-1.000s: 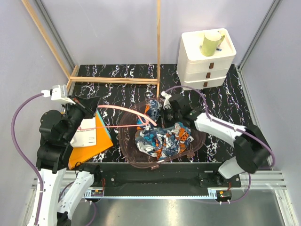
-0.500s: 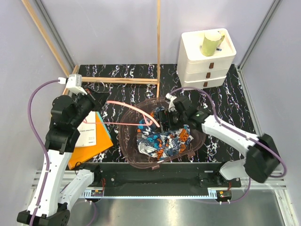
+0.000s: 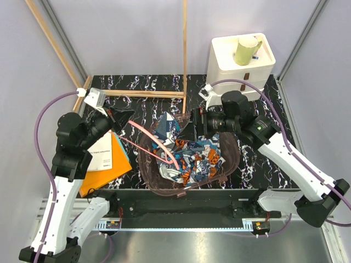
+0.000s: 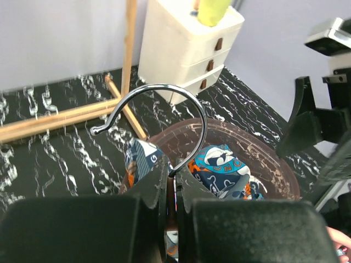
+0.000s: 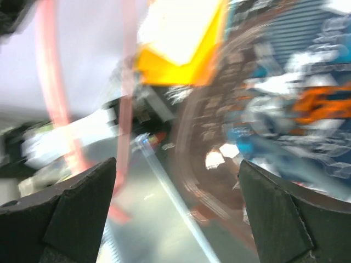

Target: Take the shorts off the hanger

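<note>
Both arms are held over a round, brown translucent tray. The thin salmon-pink hanger is pinched at the stem of its shiny metal hook by the left gripper, whose fingers are pressed together. The blue, teal and orange printed shorts are heaped in the tray, under the hanger's lower end. The right gripper is held well above them, its fingers spread wide.

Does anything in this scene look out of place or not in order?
The shorts lie crumpled in a heap in the brown bowl. The pink hanger, gripped below its hook by the left claw, slants down across them. The green cup on the white drawer box stands upright.
</note>
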Robot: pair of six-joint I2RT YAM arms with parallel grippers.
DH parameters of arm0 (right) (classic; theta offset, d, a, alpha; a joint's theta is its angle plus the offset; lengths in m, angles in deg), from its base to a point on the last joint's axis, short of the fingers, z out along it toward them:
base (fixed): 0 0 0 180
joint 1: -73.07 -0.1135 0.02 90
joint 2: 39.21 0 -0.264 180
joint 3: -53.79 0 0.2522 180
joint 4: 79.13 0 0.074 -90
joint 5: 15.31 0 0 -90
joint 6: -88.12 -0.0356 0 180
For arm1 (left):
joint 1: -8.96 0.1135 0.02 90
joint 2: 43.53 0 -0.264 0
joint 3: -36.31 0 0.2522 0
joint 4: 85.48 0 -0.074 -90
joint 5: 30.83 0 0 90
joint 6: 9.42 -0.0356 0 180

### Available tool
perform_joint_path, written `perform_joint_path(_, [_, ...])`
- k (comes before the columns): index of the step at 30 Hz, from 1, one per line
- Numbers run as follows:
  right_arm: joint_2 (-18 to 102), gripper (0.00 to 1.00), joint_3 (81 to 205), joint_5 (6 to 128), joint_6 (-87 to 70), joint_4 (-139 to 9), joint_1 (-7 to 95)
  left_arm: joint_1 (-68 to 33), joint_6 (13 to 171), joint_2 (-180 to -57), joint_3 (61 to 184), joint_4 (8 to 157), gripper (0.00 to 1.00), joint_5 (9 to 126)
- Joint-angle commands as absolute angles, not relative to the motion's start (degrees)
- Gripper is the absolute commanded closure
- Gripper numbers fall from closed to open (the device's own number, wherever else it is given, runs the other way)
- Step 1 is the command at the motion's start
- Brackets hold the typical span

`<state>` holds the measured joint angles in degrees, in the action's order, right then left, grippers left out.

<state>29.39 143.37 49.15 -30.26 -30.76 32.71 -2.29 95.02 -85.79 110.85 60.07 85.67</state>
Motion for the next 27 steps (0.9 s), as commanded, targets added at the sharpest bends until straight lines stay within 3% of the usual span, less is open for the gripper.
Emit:
perform_joint_path(1, [31.89,0.03,146.57,29.89,-37.29,-35.83,30.63,-2.38,89.55,-84.84,111.25,68.27,1.0,91.16])
perform_joint_path(6, [34.35,0.07,150.34,28.03,-41.34,-40.66,24.21,-2.73,89.37,-85.36,110.01,71.0,1.0,92.65])
perform_joint_path(7, [35.14,0.13,150.7,28.37,-41.87,-41.11,22.46,-2.82,89.46,-85.54,109.84,71.26,1.0,93.0])
perform_joint_path(9, [35.32,0.15,151.23,29.69,-42.22,-41.81,21.39,-2.82,89.89,-85.63,109.66,71.53,1.0,93.88])
perform_joint_path(14, [35.94,0.32,148.87,28.73,-45.64,-48.12,20.16,-3.0,91.3,-85.45,108.7,74.16,1.0,97.05])
perform_joint_path(27, [36.73,0.41,145.43,31.88,-48.55,-54.56,17.08,-3.08,101.66,-84.49,105.71,83.82,1.0,93.89])
